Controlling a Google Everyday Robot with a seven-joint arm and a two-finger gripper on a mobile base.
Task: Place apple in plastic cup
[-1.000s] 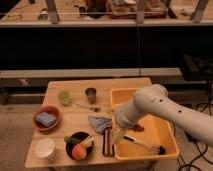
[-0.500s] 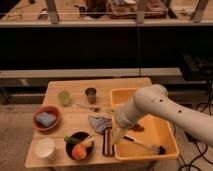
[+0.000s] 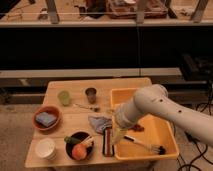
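The apple (image 3: 79, 152), orange-red with a yellowish patch, lies in a black bowl (image 3: 70, 149) at the table's front left, beside a green vegetable (image 3: 73, 140). The plastic cup (image 3: 63, 97), light green, stands upright at the back left of the table. My gripper (image 3: 118, 136) points down at the left wall of the yellow bin (image 3: 165, 131), to the right of the bowl and well away from the cup. It holds nothing that I can see.
A dark cup (image 3: 91, 94) stands right of the green cup. A white paper cup (image 3: 46, 148) is at the front left. A red bowl (image 3: 37, 114) holds a blue sponge. A grey cloth (image 3: 99, 122), a dark narrow tray (image 3: 108, 142) and a utensil (image 3: 85, 106) lie mid-table. A brush (image 3: 146, 145) lies in the bin.
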